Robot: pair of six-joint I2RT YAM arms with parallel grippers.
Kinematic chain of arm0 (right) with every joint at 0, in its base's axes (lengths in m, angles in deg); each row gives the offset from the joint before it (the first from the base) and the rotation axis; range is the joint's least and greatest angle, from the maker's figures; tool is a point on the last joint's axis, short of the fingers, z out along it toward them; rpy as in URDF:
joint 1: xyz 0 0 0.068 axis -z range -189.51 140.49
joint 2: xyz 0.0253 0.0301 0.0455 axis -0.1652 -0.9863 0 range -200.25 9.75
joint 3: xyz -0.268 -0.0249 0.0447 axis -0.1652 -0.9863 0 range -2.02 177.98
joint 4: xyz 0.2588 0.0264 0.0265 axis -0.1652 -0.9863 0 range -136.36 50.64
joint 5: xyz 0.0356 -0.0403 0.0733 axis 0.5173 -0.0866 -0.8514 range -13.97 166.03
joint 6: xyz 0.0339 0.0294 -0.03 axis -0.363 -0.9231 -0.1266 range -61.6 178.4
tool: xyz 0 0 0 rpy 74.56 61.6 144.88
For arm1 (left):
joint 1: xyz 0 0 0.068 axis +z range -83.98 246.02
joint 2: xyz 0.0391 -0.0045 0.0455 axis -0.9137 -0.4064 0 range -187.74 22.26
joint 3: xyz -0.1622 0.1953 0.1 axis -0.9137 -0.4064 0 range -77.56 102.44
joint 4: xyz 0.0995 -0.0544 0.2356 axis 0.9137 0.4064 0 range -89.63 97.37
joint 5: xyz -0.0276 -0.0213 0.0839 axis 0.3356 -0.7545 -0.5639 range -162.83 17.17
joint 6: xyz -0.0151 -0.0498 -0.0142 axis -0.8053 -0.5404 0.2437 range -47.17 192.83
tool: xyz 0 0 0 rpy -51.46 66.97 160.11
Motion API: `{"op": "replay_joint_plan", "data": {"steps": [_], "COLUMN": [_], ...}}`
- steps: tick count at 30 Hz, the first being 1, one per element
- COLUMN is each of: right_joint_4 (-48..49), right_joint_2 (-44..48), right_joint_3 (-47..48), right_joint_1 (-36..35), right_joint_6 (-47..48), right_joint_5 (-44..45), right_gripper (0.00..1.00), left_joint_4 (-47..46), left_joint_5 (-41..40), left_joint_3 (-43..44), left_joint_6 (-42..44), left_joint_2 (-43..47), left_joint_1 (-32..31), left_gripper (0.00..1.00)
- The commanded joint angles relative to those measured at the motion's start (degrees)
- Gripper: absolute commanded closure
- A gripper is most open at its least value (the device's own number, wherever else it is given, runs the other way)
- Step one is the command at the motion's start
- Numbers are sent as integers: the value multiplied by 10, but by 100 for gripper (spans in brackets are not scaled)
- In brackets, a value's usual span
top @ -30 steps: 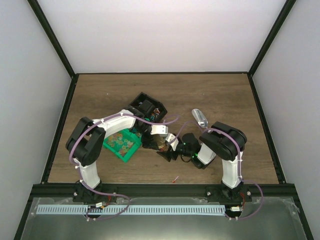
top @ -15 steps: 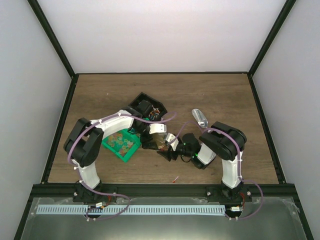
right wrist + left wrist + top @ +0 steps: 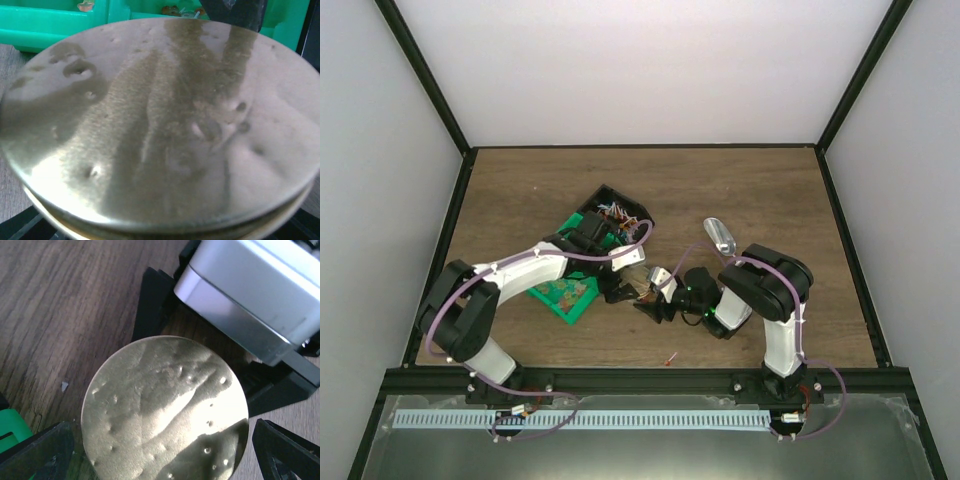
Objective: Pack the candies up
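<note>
**A:** What sits in the middle of the scene?

**B:** A round gold metal lid, shiny and dimpled, above a brown wooden table. It fills both wrist views. A rim shows just under its edge in the right wrist view, but what it rests on is hidden.

**A:** And the two arms?

**B:** They meet at that lid. The right gripper reaches in from the right. Its black fingers are set against opposite edges of the lid, holding it. The left gripper has its jaws spread wide, with one finger off each side of the lid. I cannot tell whether they touch it.

**A:** Where are the candies?

**B:** The tiny wrapped candies, in mixed colours, lie in a bright green plastic tray. It is just left of the lid and partly under the left arm. Lollipops show in a black square box behind the tray, toward the far side.

**A:** Anything else on the table?

**B:** A silver metal scoop lies to the right of the grippers, beyond the right arm, apart from the lid.
</note>
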Motion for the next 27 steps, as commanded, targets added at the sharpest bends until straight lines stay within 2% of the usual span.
{"op": "replay_joint_plan", "data": {"steps": [1, 6, 21, 27], "right_joint_4": [-27, -29, -37, -37], "right_joint_2": [0, -1, -3, -3], "right_joint_3": [-7, -6, -1, -2], "right_joint_1": [-3, -3, -3, -3], "right_joint_6": [-8, -9, -8, -8], "right_joint_5": [20, 19, 23, 22], "right_gripper": [23, 24, 25, 27], "left_joint_4": [-92, -109, -105, -96], "left_joint_5": [-20, -4, -25, -28], "left_joint_3": [-31, -38, -30, -27], "left_joint_6": [-88, -127, -105, -85], "left_joint_2": [25, 17, -17, -21], "left_joint_1": [-13, -20, -28, -31], "left_gripper": [0, 0, 3, 11]}}
